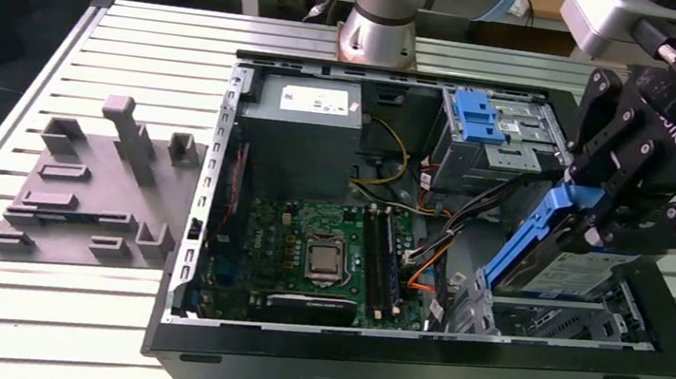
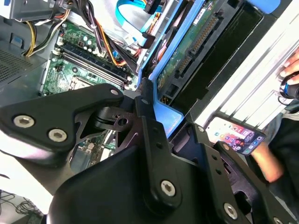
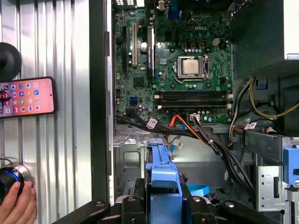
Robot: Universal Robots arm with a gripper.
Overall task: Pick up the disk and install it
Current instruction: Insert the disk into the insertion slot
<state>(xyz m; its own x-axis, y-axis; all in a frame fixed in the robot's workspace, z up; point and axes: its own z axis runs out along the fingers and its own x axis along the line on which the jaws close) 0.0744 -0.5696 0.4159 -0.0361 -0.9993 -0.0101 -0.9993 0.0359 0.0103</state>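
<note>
The gripper (image 1: 593,219) is clamped on the blue-framed disk (image 1: 554,269), holding it steeply tilted over the metal bay (image 1: 559,320) in the open computer case's (image 1: 197,231) near corner on the exterior view's right, in front of the silver drive cage (image 1: 497,136)

Blue-bracketed silver disk (image 1: 562,272), steeply tilted over the drive bay (image 1: 566,321)
</note>
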